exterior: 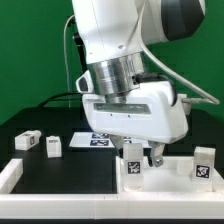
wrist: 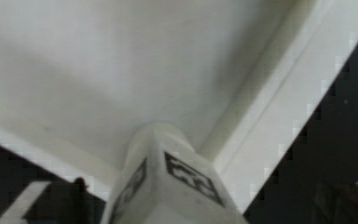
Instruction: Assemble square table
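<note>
The square tabletop lies flat at the exterior view's right, and its white surface fills the wrist view. One white tagged leg stands upright on it near its left corner, and also shows in the wrist view. My gripper hangs straight over this leg with a finger on each side. The fingers stand apart from the leg, so the gripper is open. A second leg stands on the tabletop's right side. Two more legs lie loose on the black table at the left.
The marker board lies flat behind the gripper. A white bar edges the workspace at the front left. The arm's body hides the table's middle back. A green wall stands behind.
</note>
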Action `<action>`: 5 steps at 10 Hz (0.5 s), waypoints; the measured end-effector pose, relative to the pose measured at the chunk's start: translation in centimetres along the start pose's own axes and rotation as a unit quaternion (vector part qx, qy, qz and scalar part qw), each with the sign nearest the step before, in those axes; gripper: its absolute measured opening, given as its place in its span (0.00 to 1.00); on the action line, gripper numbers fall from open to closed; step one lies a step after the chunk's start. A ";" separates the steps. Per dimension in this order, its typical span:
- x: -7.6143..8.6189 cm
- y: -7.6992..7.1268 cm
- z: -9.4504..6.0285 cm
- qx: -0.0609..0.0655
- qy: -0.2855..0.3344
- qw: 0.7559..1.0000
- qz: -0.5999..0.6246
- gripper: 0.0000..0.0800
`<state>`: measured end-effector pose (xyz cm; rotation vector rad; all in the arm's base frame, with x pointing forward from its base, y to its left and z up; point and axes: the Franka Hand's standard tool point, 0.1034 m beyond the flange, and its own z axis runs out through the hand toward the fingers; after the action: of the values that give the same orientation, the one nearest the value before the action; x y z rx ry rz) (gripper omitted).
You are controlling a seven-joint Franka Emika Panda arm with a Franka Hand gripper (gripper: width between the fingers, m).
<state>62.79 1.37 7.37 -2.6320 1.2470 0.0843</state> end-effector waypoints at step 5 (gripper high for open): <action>1.5 0.8 -0.5 -0.015 0.022 0.959 -0.284 0.81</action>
<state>63.09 -0.41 7.46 -2.9165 0.4601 -0.0522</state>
